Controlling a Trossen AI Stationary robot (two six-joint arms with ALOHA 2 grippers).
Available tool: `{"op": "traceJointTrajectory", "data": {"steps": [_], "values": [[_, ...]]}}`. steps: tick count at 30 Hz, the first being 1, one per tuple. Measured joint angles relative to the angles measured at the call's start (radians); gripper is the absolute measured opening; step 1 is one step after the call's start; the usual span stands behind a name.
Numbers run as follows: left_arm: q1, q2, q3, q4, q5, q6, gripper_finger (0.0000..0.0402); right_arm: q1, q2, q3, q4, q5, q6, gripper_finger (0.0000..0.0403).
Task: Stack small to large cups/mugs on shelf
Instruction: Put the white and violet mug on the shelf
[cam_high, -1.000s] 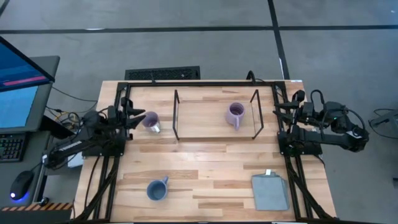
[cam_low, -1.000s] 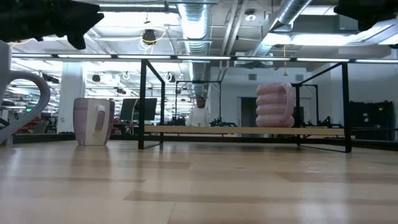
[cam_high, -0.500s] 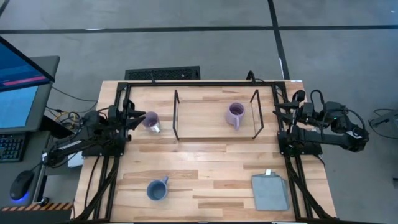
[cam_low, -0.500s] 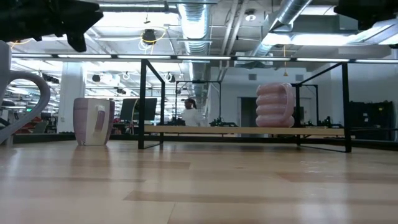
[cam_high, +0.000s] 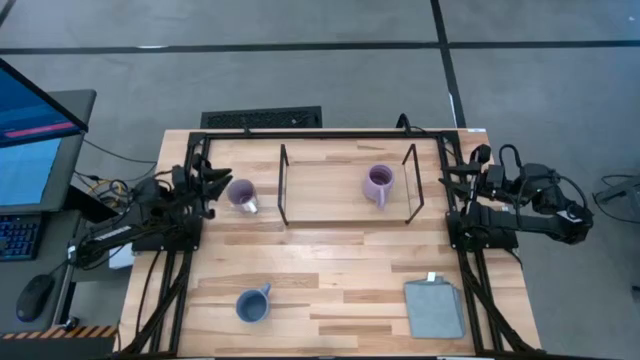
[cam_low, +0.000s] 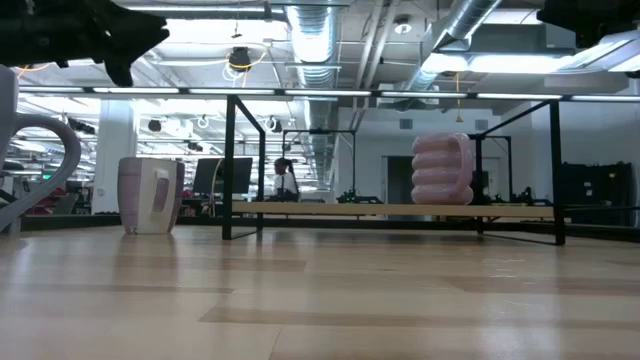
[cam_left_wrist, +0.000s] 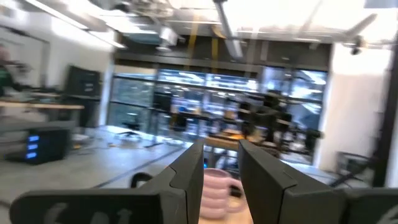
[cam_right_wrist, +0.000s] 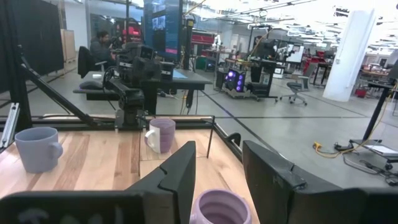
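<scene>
The shelf (cam_high: 330, 190) stands at the table's far middle, its board held above the table by wire frames at both ends. A light purple ribbed mug (cam_high: 379, 185) stands upright on the board's right part; it also shows in the low view (cam_low: 442, 168). A second light purple mug (cam_high: 242, 196) stands on the table just left of the shelf. A blue mug (cam_high: 252, 304) stands near the front left. My left gripper (cam_high: 212, 183) is mostly closed and empty, just left of the second mug and raised above the table. My right gripper (cam_high: 447, 180) is open and empty at the table's right edge, outside the shelf's right frame.
A grey folded cloth (cam_high: 434, 308) lies at the front right. The table's middle between the shelf and the blue mug is bare wood. A monitor and keyboard stand off the table's left side. A person (cam_low: 285, 180) shows far off in the room behind.
My left gripper has moved a little toward the table's far side and has tipped its fingers upward. The mugs have stayed where they were. The person in the room behind has walked toward the left.
</scene>
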Motion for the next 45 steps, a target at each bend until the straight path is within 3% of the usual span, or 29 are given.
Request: {"op": "traceJointTrajectory", "data": {"steps": [10,19,24,31,39,45], "values": [[-0.02,0.002,0.021,-0.026,-0.044,-0.027,0.0089,0.0,0.0,0.0,0.0,0.0,0.0,0.0155],[-0.144,0.143,0.157,-0.078,-0.22,0.045,0.0089,0.0,0.0,0.0,0.0,0.0,0.0,0.0153],[-0.234,0.302,0.244,-0.171,-0.424,0.049,0.0089,0.0,0.0,0.0,0.0,0.0,-0.002,0.0155],[-0.41,0.512,0.395,-0.19,-0.633,0.042,0.0089,0.0,0.0,0.0,0.0,0.0,-0.026,0.0153],[-0.663,0.659,0.553,-0.453,-1.123,-0.127,0.0089,0.0,0.0,0.0,-0.002,0.0,-0.026,0.0155],[-0.804,0.729,0.593,-0.51,-1.342,-0.243,0.0089,0.0,0.0,0.0,-0.002,0.0,-0.026,0.0153]]}}
